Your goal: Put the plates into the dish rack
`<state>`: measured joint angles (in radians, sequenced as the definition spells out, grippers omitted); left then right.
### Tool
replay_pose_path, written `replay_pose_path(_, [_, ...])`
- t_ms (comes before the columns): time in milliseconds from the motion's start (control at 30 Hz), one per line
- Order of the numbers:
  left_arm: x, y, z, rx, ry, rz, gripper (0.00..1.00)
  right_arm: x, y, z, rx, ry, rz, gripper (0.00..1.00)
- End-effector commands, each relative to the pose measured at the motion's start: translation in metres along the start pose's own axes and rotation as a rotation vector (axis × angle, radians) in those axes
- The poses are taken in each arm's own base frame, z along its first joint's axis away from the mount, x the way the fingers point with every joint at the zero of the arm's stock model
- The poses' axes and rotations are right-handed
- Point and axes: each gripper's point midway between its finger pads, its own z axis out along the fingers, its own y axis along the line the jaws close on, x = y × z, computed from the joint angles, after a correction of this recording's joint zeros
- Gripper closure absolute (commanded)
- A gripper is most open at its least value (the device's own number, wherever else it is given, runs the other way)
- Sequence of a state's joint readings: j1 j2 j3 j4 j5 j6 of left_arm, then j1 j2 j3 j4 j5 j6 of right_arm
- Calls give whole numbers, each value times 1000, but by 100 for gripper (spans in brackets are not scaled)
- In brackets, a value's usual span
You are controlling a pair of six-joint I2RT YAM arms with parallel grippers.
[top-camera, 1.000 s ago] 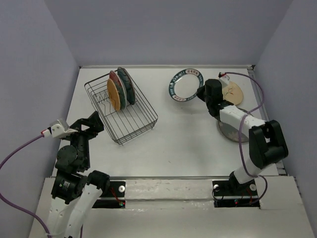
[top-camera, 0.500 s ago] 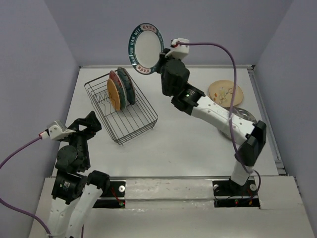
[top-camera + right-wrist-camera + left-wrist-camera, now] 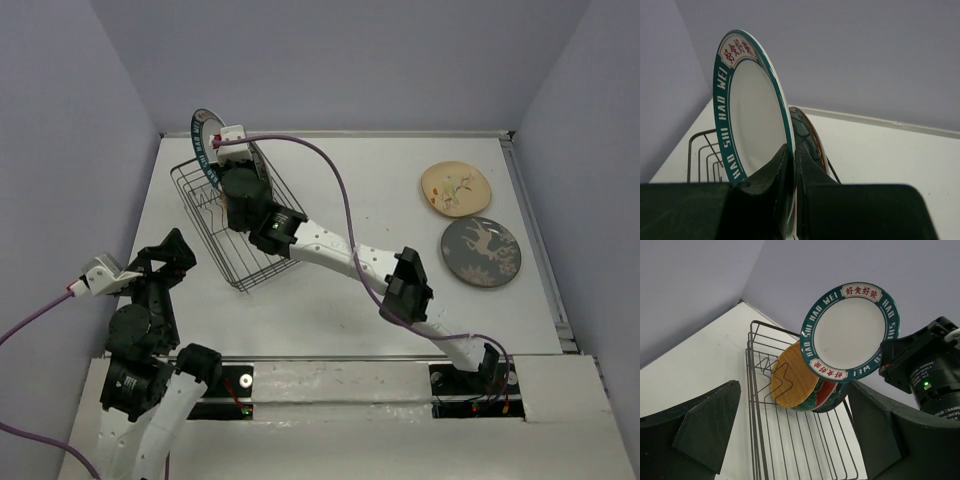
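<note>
My right gripper [image 3: 216, 160] is shut on the rim of the white plate with a dark teal patterned rim [image 3: 198, 124]. It holds the plate upright above the far end of the wire dish rack [image 3: 272, 250]. In the right wrist view the fingers [image 3: 777, 167] pinch the plate [image 3: 752, 115], with a dark teal plate [image 3: 807, 135] behind it. The left wrist view shows the held plate [image 3: 850, 330] above the orange woven plate [image 3: 792, 382] and the red-and-teal plate [image 3: 835, 390], which stand in the rack [image 3: 757, 405]. My left gripper [image 3: 160, 262] is open and empty, near the rack's left side.
The cream floral plate [image 3: 455, 188] and the grey deer plate [image 3: 480, 250] lie flat at the table's right. The right arm [image 3: 340, 255] stretches diagonally across the table's middle. Walls enclose the table on three sides.
The right arm lifted the white teal-rimmed plate off the table at the back right and swung it left, over the rack's far end. The left gripper drifted slightly down and left.
</note>
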<state>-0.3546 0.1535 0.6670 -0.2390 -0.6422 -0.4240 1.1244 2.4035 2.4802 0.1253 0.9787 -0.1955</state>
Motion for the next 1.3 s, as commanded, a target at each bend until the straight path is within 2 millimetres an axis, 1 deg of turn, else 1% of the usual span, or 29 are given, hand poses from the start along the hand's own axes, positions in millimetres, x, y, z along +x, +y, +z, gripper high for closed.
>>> replay_pose_path(0, [-20, 1, -4, -17, -61, -55, 1, -46, -19, 3, 52, -79, 114, 93])
replay_pose_path(33, [-21, 1, -4, -14, -61, -56, 1, -40, -16, 4, 48, -74, 113, 93])
replay_pose_path(67, [-22, 1, -5, -15, -65, -59, 1, -26, -8, 6, 34, -65, 99, 93])
replay_pose_path(100, [-21, 2, -4, -16, -64, -58, 1, -18, -4, 7, 32, -60, 93, 93])
replay_pose_path(133, [-22, 1, -5, -15, -65, -59, 1, -18, -2, 9, 33, -66, 88, 93])
replay_pose_path(167, [-22, 2, -5, -16, -66, -60, 1, 3, 4, 12, 40, -51, 57, 93])
replay_pose_path(200, [-22, 2, -5, -17, -68, -61, 1, 8, 6, 14, 43, -49, 50, 93])
replay_pose_path(233, [-23, 2, -5, -14, -69, -63, 1, 9, 6, 14, 47, -51, 50, 93])
replay_pose_path(300, [-22, 1, -5, -10, -67, -63, 1, 23, 11, 16, 46, -46, 46, 93])
replay_pose_path(500, [-21, -1, -4, -6, -62, -61, 1, 43, 17, 18, 44, -36, 31, 93])
replay_pose_path(533, [-20, -1, -4, -4, -62, -61, 1, 51, 19, 18, 46, -29, 14, 93])
replay_pose_path(600, [-20, -2, -4, -2, -60, -59, 1, 58, 20, 19, 46, -24, 2, 93])
replay_pose_path(633, [-20, -2, -4, -2, -60, -59, 1, 66, 21, 19, 48, -16, -14, 93])
replay_pose_path(700, [-20, -3, -4, 4, -59, -58, 1, 75, 20, 19, 57, -3, -37, 93])
replay_pose_path(733, [-20, -3, -4, 6, -59, -60, 1, 85, 21, 18, 57, 9, -55, 93])
replay_pose_path(800, [-19, -3, -3, 5, -57, -56, 1, 95, 21, 18, 61, 22, -75, 93])
replay_pose_path(867, [-19, -4, -3, 10, -57, -58, 1, 103, 18, 18, 78, 30, -115, 93])
replay_pose_path(900, [-19, -4, -3, 10, -57, -56, 1, 105, 16, 18, 99, 21, -115, 93])
replay_pose_path(933, [-19, -4, -3, 10, -57, -57, 1, 101, 17, 14, 98, 9, -150, 93])
replay_pose_path(1000, [-19, -4, -3, 10, -57, -55, 1, 91, 12, 15, 135, -24, -140, 93])
replay_pose_path(1067, [-20, -4, -3, 10, -57, -56, 1, 76, 4, 15, 168, -45, -168, 93])
replay_pose_path(1100, [-20, -4, -3, 10, -57, -58, 1, 70, 0, 14, 185, -59, -147, 93])
replay_pose_path(1133, [-19, -4, -2, 9, -55, -54, 1, 59, -4, 13, 192, -69, -133, 93])
replay_pose_path(1167, [-18, -5, -2, 12, -51, -54, 1, 56, -6, 13, 196, -71, -126, 93])
replay_pose_path(1200, [-18, -6, -2, 15, -49, -54, 1, 59, -2, 8, 189, -64, -129, 93])
replay_pose_path(1233, [-18, -6, -2, 15, -49, -54, 1, 52, -5, 7, 195, -68, -119, 93])
replay_pose_path(1267, [-18, -6, -2, 13, -50, -54, 1, 54, -6, 6, 200, -67, -124, 93])
